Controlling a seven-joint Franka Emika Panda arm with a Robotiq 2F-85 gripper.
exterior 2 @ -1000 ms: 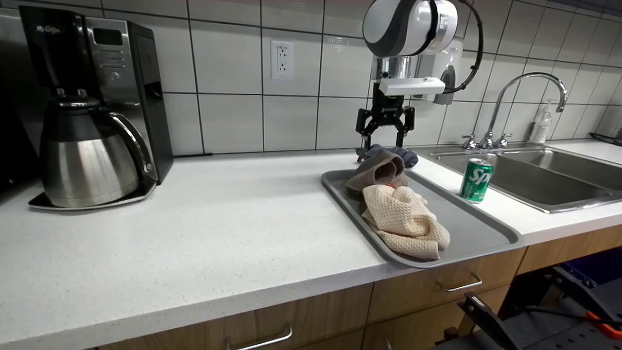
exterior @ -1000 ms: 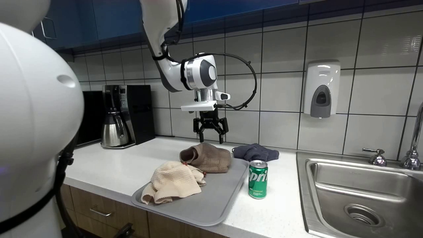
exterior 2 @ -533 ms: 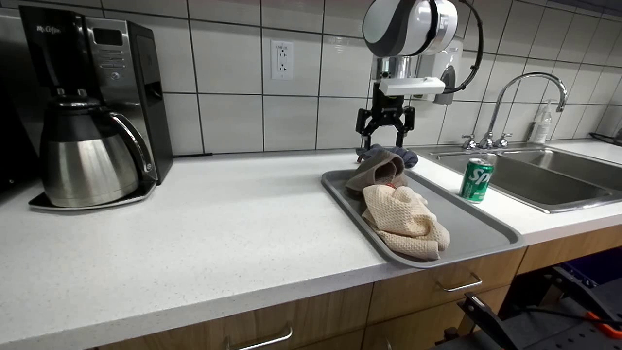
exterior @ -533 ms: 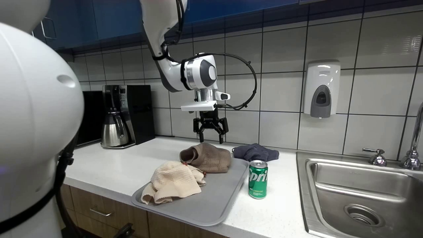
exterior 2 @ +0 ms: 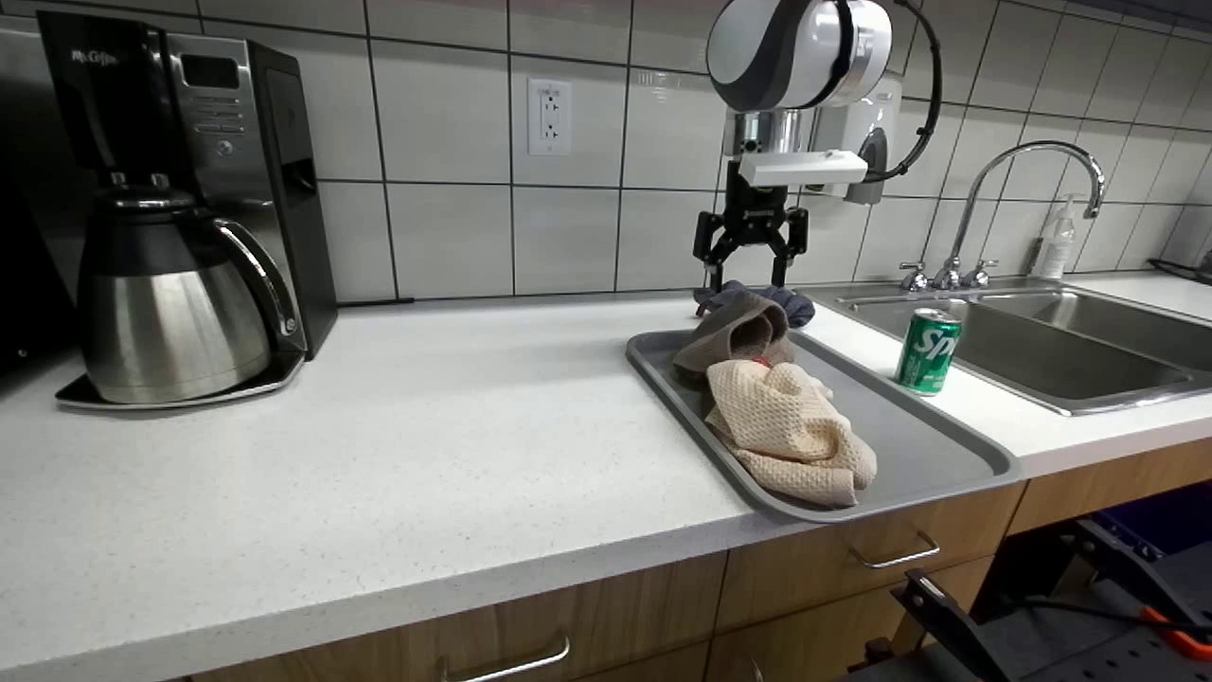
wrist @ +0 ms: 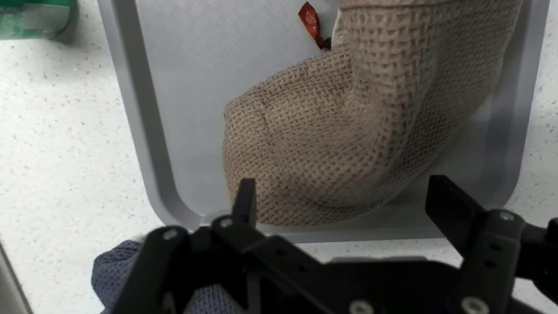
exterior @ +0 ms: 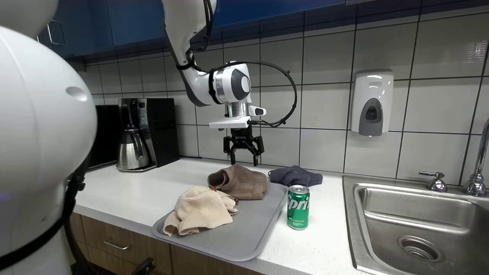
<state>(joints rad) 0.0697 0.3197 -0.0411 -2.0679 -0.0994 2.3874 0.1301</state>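
A brown, waffle-weave fabric towel (wrist: pixel 340 144), rolled into a loose, tube-like heap, lies on a grey, rectangular, plastic-looking tray (wrist: pixel 130 100), spreading from the centre to the upper right of the wrist view. It should handle as light, soft and limp, with a grippy texture and nothing fragile about it, though its loose folds would probably droop or unroll if raised. The thick ridge right of centre in that view seems the best place to pinch, gathering several layers across the bend rather than nipping the flat end. Above it, apart from the towel, hangs the black, two-fingered end effector (exterior: pixel 244 160), its fingers spread wide with nothing between them. A crumpled, cream, waffle-weave cloth (exterior: pixel 202 210) shares the tray, left of centre and low in an exterior view. Past the tray, on the speckled white surface (exterior 2: pixel 426 398), a bunched navy cloth (exterior: pixel 296 177) sits right of centre in an exterior view, with an upright, green, cylindrical metal can (exterior: pixel 298 214) below it in the frame. A stainless-steel sink (exterior: pixel 354 217) fills the lower right there; a black-and-silver coffee maker (exterior 2: pixel 222 180) stands at the left in both exterior views.
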